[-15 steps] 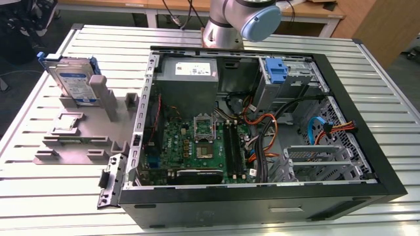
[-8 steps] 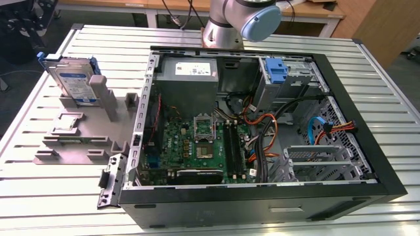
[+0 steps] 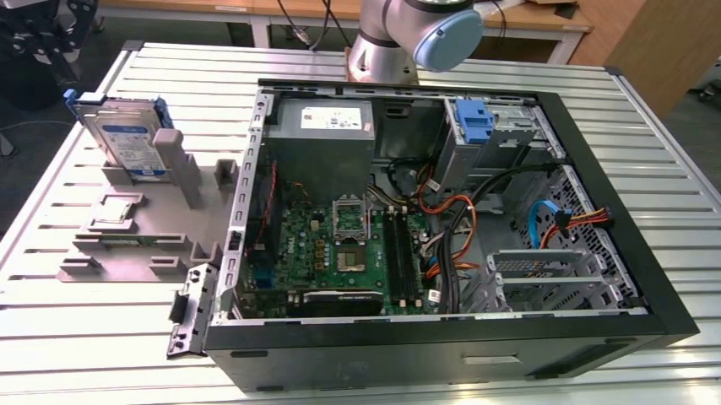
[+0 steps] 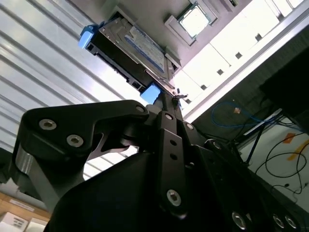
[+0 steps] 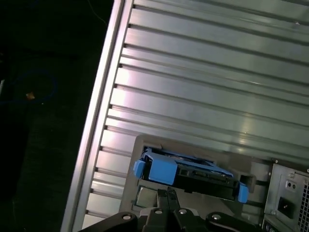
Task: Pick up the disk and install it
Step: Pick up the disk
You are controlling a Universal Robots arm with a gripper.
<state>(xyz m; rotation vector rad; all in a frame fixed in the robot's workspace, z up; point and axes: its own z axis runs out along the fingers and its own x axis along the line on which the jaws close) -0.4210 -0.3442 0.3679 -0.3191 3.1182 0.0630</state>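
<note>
The disk (image 3: pixel 121 139) stands on edge in a slot of a grey holder (image 3: pixel 186 181), its printed label facing the camera in the exterior view and its blue rail frame running along the edges. It sits outside the computer case (image 3: pixel 451 342), toward the exterior view's left, and has not been lifted. Both wrist views look onto its upper edge with the blue frame ends at either side.

The pincer (image 5: pixel 166 193) hangs over the disk, lined up with its upper edge. Its fingers (image 5: pixel 162 197) are drawn together with nothing between them. It appears clear of the disk, though contact cannot be ruled out.

A small square chip (image 3: pixel 118 209) lies flat in another seat of the same holder, nearer the camera than the disk. The holder rests on a ribbed metal surface (image 3: pixel 90 337).

The case lies on its side with the panel off, exposing:
- the green main board (image 3: pixel 338 249);
- a grey power supply (image 3: pixel 323 125) at the far end;
- a blue bracket (image 3: pixel 474 120) in the drive bay beside it;
- orange and blue cables (image 3: pixel 563 221) toward the exterior view's right.

The base of the arm (image 3: pixel 411 34) rises behind the case.
</note>
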